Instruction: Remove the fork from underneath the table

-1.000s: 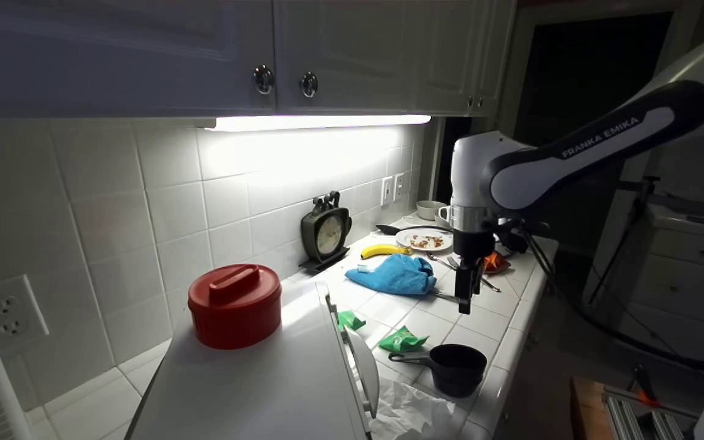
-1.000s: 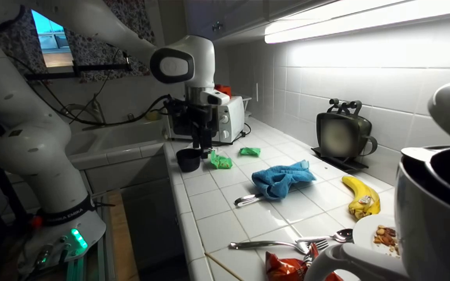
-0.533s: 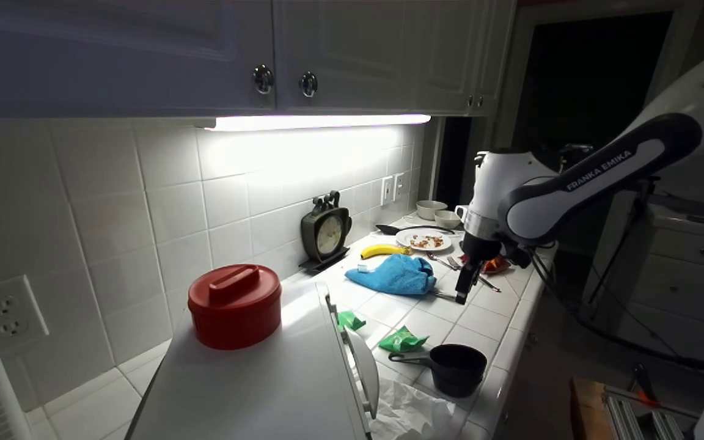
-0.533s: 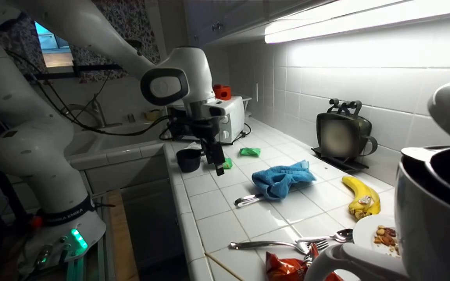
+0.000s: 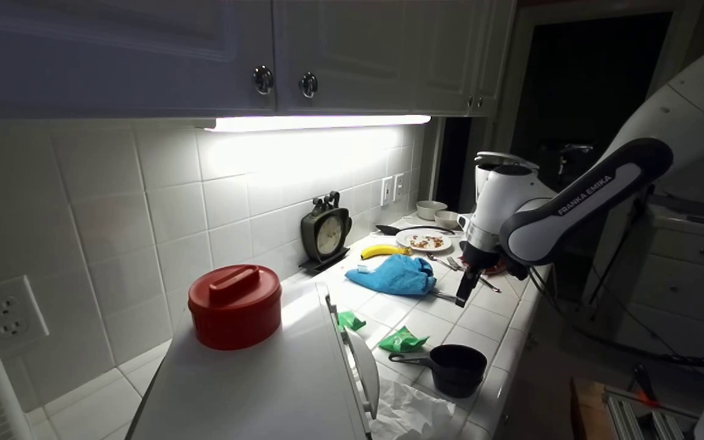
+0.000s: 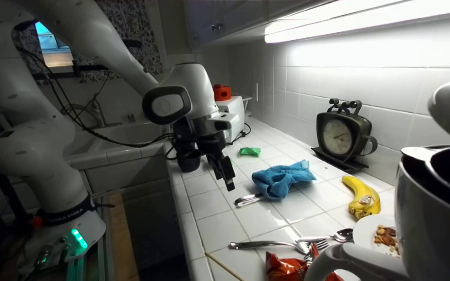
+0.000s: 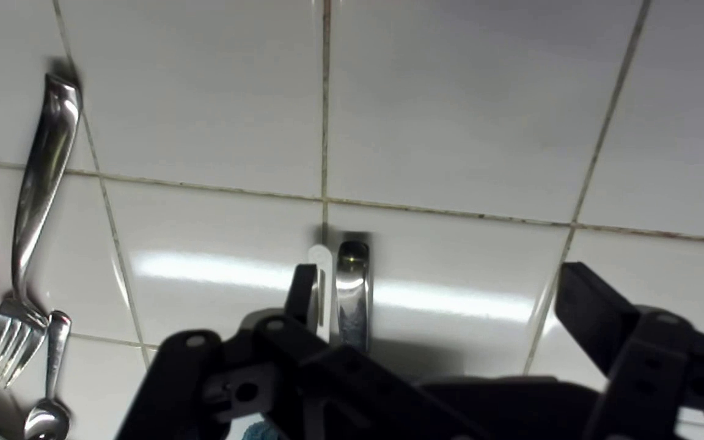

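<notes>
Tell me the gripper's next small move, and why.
Probably ease the open gripper toward the metal handle before lowering: in the wrist view, the metal handle sits off-centre near one finger, which overlaps the white handle. The blue towel covers the metal handle's other end, perhaps a fork's.

Besides my one end effector (image 7: 440, 290), I count on the worktop (image 6: 225, 228) one fork (image 7: 33, 208), one spoon (image 7: 46, 421), two other handles (image 7: 352, 284), one blue towel (image 6: 281, 179), two green packets (image 5: 402, 340), one red packet (image 6: 283, 267), one plate (image 5: 403, 240), two bowls (image 5: 430, 210), one black measuring cup (image 5: 457, 374), one clock (image 6: 336, 136), one stick (image 6: 223, 266), at least one banana (image 6: 358, 193).
</notes>
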Robot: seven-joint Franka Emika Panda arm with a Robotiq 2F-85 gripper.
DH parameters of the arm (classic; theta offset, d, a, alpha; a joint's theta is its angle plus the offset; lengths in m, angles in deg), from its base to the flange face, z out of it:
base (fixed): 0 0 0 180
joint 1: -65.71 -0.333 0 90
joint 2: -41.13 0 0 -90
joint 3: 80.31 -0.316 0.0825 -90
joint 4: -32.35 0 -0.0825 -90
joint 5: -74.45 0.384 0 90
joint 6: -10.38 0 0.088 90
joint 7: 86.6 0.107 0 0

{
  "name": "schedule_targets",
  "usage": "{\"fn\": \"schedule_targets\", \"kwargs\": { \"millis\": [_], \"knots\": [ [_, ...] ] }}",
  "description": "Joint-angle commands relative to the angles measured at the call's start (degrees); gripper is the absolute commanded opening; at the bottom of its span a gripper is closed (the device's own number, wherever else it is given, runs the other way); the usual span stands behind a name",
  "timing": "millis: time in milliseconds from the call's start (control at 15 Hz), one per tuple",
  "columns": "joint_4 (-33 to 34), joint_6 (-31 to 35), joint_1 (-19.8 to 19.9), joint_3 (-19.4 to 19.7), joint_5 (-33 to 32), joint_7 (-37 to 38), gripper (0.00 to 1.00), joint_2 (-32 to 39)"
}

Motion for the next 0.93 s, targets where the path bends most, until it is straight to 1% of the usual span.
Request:
{"fn": "schedule_targets", "kwargs": {
  "millis": [0, 133, 267, 333, 400, 600, 733, 867],
  "knots": [
    [0.1, -0.1, -0.1, 0.0, 0.0, -0.1, 1.00, -0.1],
    [0.1, -0.1, -0.2, -0.1, 0.0, -0.1, 1.00, -0.2],
    [1.8, 0.5, 0.7, 1.0, 0.9, 0.8, 1.00, 2.4],
    [2.1, 0.4, 0.6, 1.7, 2.8, 0.1, 1.00, 3.0],
    [2.7, 1.7, 0.8, 2.7, 4.5, -0.3, 1.00, 4.0],
    [5.2, 3.2, 1.2, 4.4, 7.7, -0.3, 1.00, 7.0],
    [7.2, 4.6, 0.7, 4.9, 11.4, -3.1, 1.00, 9.5],
    [9.0, 6.1, 0.4, 4.4, 15.4, -5.9, 1.00, 12.2]
  ]
}}
